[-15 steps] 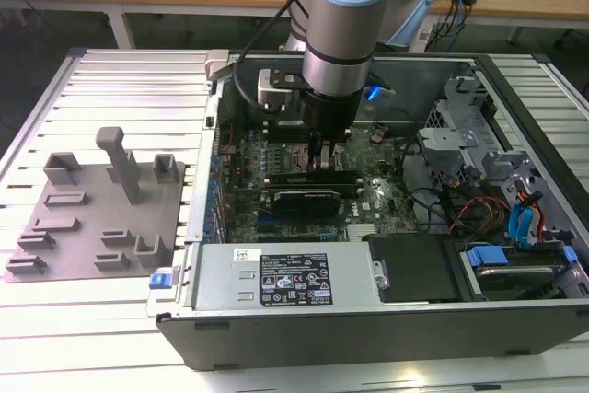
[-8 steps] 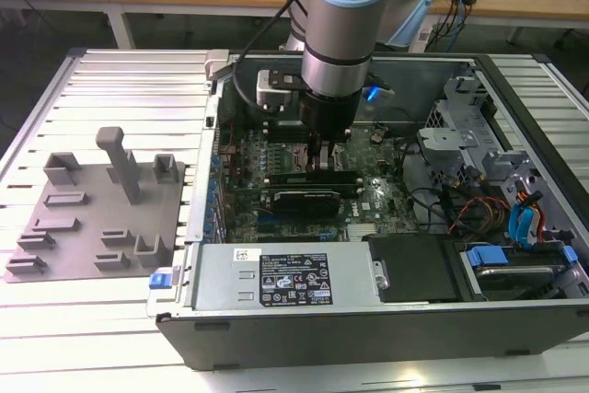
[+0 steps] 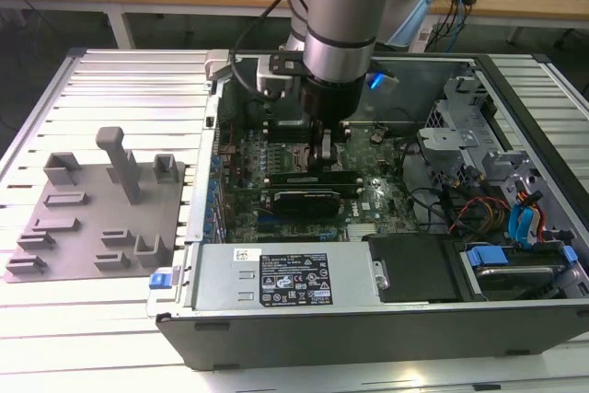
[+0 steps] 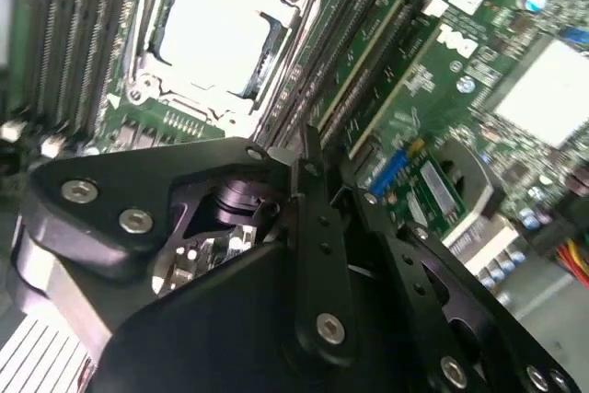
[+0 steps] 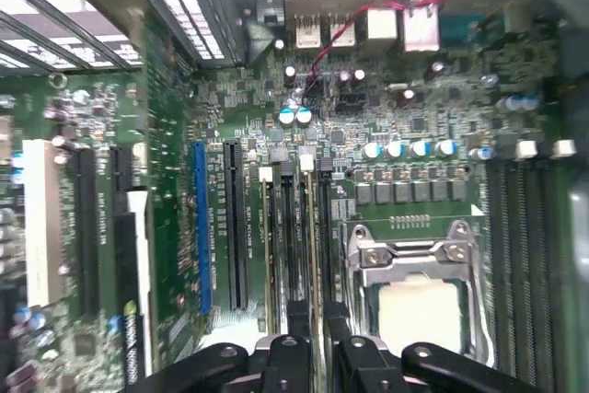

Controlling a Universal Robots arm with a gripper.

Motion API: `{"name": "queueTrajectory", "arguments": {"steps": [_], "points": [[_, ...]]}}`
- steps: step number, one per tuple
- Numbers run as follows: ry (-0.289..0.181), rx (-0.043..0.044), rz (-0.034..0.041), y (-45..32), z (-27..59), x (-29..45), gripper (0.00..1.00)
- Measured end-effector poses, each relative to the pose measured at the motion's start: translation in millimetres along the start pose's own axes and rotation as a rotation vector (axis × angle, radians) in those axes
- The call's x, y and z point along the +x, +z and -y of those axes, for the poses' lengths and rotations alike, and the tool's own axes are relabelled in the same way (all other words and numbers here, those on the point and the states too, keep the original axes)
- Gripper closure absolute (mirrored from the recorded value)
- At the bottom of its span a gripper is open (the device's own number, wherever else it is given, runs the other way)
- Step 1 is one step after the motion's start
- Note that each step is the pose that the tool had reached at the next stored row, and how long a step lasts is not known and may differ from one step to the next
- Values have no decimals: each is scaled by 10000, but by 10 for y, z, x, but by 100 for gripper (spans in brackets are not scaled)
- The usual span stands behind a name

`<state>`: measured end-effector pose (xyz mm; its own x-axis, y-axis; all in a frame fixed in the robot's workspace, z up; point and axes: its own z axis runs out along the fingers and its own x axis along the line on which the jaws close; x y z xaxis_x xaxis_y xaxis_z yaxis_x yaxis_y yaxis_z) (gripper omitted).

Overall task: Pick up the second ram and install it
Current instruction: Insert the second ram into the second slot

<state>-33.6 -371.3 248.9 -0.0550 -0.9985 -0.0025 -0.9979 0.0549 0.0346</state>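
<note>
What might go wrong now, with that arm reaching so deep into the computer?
The gripper sits low over the narrow memory slots; pressing down slightly off-line might damage a slot. The processor socket lies right beside them, so a sideways slip may strike it.

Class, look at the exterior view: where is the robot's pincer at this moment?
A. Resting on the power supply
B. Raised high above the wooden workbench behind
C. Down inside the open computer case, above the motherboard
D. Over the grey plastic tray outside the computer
C: in the exterior view the pincer reaches down into the open computer case, over the motherboard, away from the grey tray.
</note>
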Motion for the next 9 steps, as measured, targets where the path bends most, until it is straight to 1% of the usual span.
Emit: {"name": "queueTrajectory", "arguments": {"steps": [1,2,3,4,9], "points": [[-1,2,-1,-49,-2,-3,82],[1,7,0,-134,-6,-9,90],[-1,11,1,-196,-7,-12,92],[0,10,0,-219,-8,-12,92],[0,10,19,-220,-9,-12,92]]}}
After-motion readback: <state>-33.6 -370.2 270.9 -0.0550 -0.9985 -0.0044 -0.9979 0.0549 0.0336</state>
